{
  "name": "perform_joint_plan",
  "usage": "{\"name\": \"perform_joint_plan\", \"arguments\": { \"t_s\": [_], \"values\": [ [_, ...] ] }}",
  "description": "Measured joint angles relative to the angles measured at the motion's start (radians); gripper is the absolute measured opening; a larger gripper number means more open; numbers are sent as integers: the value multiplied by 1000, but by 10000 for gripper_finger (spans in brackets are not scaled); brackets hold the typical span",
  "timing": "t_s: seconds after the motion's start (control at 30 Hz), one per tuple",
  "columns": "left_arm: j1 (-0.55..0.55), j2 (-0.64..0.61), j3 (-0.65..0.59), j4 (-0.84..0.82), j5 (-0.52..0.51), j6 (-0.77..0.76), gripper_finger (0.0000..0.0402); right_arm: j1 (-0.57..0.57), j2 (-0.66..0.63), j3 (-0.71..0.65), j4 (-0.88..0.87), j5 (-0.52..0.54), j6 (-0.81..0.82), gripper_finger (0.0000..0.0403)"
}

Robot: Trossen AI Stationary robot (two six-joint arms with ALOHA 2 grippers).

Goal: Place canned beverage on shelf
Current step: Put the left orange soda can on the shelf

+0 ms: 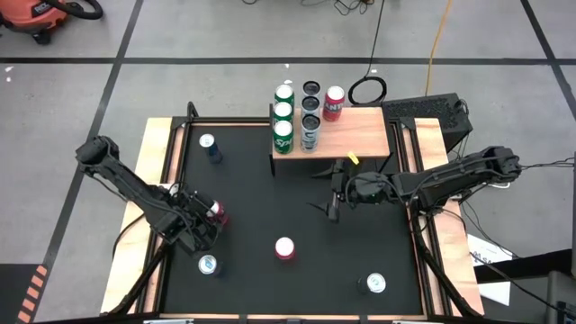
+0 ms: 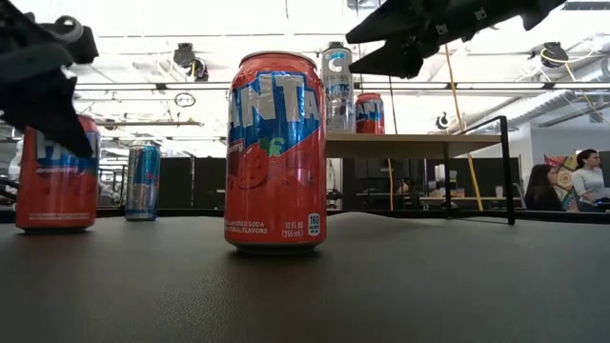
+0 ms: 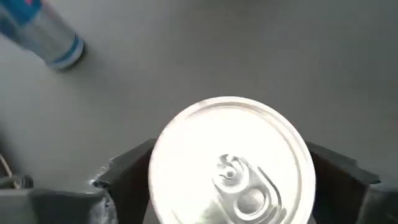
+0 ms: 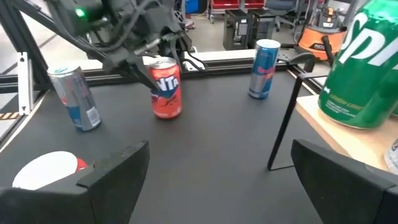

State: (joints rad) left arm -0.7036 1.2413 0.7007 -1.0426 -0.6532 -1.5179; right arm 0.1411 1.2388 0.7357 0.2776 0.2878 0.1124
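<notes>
On the low light-wood plank shelf (image 1: 360,133), seven cans already standing, five waiting on the black mat (image 1: 270,207), among them a red aluminium Fanta can (image 1: 217,212) between the left end effector's (image 1: 209,219) fingers, right end effector (image 1: 335,191) spread wide, empty.

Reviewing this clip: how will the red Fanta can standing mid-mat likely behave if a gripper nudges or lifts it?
The red Fanta can stands upright and tall on a narrow base, so a high nudge may tip it. Being round, it would probably roll once down. Its glossy metal wall looks rigid but possibly slippery.
</notes>
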Motion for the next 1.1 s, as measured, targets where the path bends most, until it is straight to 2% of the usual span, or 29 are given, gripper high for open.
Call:
{"name": "perform_joint_plan", "arguments": {
  "t_s": [0.17, 0.37, 0.5, 0.6, 0.7, 0.8, 0.97, 1.1],
  "values": [
    [-1, -2, -18, 31, 3, 8, 287, 17, 0, 0, 4, -1, 14, 379],
    [4, 1, -2, 39, 6, 52, 284, 36, 10, 1, 7, -1, 51, 379],
    [21, 1, 60, 50, -12, 160, 284, 57, 41, 2, 26, -1, 68, 379],
    [38, 1, 114, 105, -64, 308, 284, 71, 74, 2, 65, -4, 78, 379],
    [56, 1, 162, 240, -81, 512, 284, 84, 108, 2, 117, -6, 78, 379],
    [80, 1, 189, 408, -78, 733, 284, 89, 142, 2, 172, -75, 88, 379],
    [146, 1, 208, 637, -10, 1006, 284, 90, 185, 2, 259, -212, 114, 379],
    [219, 1, 209, 703, 33, 1110, 284, 90, 201, 2, 260, -213, 116, 379]
  ]
}}
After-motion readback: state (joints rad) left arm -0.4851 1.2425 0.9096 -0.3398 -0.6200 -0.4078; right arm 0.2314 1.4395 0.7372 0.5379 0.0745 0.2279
